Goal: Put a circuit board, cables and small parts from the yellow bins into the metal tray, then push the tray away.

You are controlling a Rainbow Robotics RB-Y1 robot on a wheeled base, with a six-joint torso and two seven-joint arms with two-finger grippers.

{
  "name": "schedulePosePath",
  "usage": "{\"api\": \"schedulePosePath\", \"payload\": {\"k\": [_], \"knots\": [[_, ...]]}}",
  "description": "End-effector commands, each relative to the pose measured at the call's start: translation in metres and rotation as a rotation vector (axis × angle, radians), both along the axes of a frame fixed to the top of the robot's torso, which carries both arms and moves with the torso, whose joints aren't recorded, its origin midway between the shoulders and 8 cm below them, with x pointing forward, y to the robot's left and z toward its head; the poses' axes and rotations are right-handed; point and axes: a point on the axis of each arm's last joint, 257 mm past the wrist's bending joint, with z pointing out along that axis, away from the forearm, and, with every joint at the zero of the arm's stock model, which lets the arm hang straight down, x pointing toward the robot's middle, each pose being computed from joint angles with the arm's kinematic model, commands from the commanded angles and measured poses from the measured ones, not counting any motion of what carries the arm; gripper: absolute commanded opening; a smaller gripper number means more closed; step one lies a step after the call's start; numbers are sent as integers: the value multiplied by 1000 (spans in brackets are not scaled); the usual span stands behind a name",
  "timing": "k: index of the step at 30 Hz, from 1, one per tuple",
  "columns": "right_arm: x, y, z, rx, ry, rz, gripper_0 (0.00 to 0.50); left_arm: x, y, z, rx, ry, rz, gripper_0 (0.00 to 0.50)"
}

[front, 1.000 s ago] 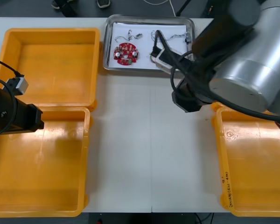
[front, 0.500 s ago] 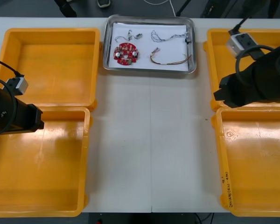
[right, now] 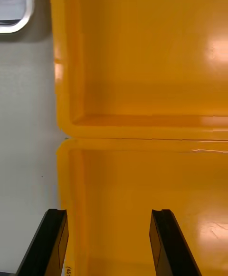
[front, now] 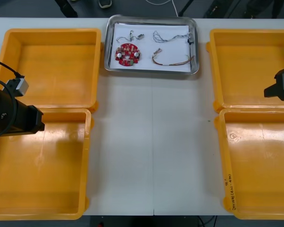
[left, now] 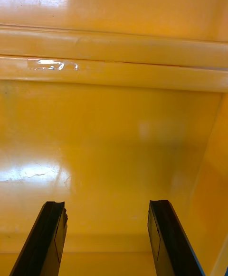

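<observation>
The metal tray (front: 151,70) lies at the table's far middle, white inside. In it are a round red circuit board (front: 127,53), a twisted blue and white cable (front: 166,36), a red and yellow cable (front: 173,59) and small metal parts (front: 133,34). My right arm (front: 280,89) is at the right edge, over the seam of the two right bins. Its gripper (right: 109,245) is open and holds nothing, with a tray corner (right: 19,22) far off. My left arm (front: 14,117) is parked at the left edge; its gripper (left: 107,243) is open over the near left bin.
Two yellow bins stand at each side: far left (front: 52,66), near left (front: 38,165), far right (front: 246,66), near right (front: 260,165). Bare light table (front: 151,142) runs between them from the tray to the front edge.
My right arm has pulled back from the tray's right side to the right edge, uncovering the tray and the far right bin. The left arm has not moved.
</observation>
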Motion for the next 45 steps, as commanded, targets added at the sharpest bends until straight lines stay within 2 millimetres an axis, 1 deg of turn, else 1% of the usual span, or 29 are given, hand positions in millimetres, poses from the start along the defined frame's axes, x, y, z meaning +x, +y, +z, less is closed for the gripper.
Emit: {"api": "schedulePosePath", "payload": {"k": [1,6,7,12,13,15,20,24,31,38,45], "knots": [[-1,-43,9,-19,-6,-76,500,-1,0,6,29,-27,-71,500],[-5,-71,-4,-37,17,-137,500,-1,0,6,29,-27,-71,500],[-6,-73,-5,-42,19,-142,500,-1,0,6,29,-27,-71,500],[-12,-101,-13,-154,26,-117,500,-1,0,6,29,-27,-71,500],[-12,-101,-13,-154,26,-117,500,-1,0,6,29,-27,-71,500],[-16,-111,-20,-155,49,-118,500,-1,0,6,29,-27,-71,500],[-19,-113,-30,-125,83,-126,500,-1,0,6,29,-27,-71,500],[-26,-113,-41,-109,114,-129,500,-1,0,6,29,-27,-71,500],[-27,-108,-42,-90,118,-111,500,-1,0,6,29,-27,-71,500],[-27,-101,-39,-75,112,-89,500,-1,0,6,29,-27,-71,500],[-27,-101,-37,-71,106,-85,500,-1,0,6,29,-27,-71,500]]}}
